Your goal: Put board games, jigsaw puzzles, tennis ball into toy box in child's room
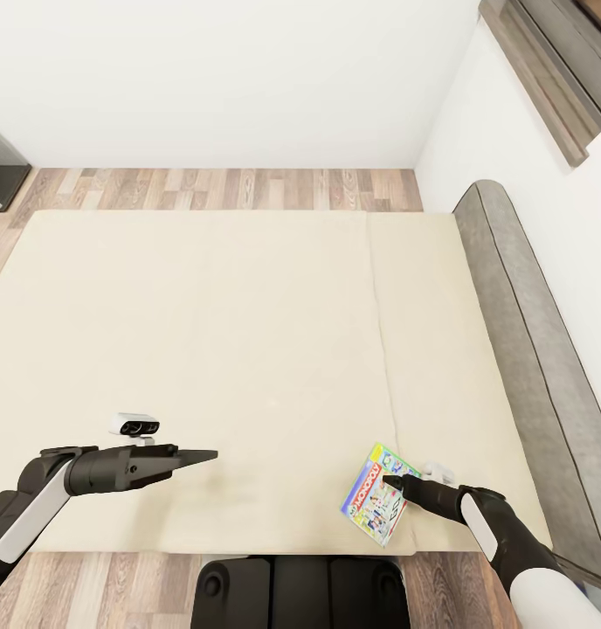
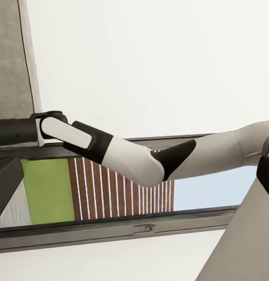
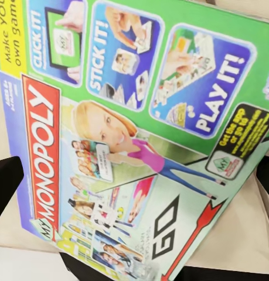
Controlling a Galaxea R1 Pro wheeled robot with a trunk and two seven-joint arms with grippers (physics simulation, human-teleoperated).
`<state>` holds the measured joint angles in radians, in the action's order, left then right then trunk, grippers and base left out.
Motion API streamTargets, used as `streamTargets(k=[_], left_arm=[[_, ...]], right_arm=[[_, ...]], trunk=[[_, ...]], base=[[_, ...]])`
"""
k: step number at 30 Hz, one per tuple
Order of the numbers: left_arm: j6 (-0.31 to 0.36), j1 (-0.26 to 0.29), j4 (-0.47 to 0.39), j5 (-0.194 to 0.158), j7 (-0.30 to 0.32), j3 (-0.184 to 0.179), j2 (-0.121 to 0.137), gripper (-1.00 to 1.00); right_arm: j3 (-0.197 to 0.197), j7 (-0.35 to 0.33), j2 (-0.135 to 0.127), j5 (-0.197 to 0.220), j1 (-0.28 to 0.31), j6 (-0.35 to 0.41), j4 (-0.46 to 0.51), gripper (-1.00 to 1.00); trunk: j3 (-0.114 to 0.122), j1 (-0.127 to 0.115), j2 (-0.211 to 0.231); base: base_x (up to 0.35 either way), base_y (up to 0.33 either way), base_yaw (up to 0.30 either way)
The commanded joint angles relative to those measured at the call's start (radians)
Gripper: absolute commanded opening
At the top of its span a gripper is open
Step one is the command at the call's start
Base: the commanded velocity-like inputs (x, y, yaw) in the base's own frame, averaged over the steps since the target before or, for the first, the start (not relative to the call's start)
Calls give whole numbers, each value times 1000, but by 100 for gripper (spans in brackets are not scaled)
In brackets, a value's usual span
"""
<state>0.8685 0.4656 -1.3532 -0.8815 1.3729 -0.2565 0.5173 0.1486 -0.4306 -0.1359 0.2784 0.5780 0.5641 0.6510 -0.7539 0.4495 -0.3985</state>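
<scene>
Nearest the robot, the Monopoly board game (image 1: pixel 376 494) is seen lying on the bed (image 1: pixel 204 349), close to its near edge and towards the near right corner, turned at an angle to that edge. The right gripper (image 1: pixel 390 483) is reached in over the box from the right, its dark fingertips set over the box's right part. In the right wrist view the box (image 3: pixel 140 134) is shown close up, with its red banner along one side and dark finger pads (image 3: pixel 5 184) seen at opposite edges of it; the fingers are thus spread about the box, but whether they are pressed against it cannot be told.

Further left, the left gripper (image 1: pixel 204 455) is held above the mattress near the near edge of the bed, well apart from the board game, pointing to the right. Its fingers are seen edge-on as one dark wedge, so it cannot be told whether they are spread or pressed together.

Beyond, the cream mattress is shown in two parts, divided by a seam running from the near edge to the far edge. The grey headboard (image 1: pixel 528 349) is set along the right edge of the bed. At the far edge a strip of wood-plank floor (image 1: pixel 231 188) is seen, and behind it a white wall (image 1: pixel 231 79).
</scene>
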Motion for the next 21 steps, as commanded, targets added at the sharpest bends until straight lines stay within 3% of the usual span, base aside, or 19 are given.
streamTargets(k=[1,21], left_arm=[[10,1,0,-7,0,-3,1,100],[10,1,0,-9,0,-3,1,100]], right_arm=[[3,-2,0,4,0,8,1,100],[3,-5,-2,4,0,8,1,100]], trunk=[[-1,1,-2],[-1,1,-2]], base=[[0,0,0],[0,0,0]])
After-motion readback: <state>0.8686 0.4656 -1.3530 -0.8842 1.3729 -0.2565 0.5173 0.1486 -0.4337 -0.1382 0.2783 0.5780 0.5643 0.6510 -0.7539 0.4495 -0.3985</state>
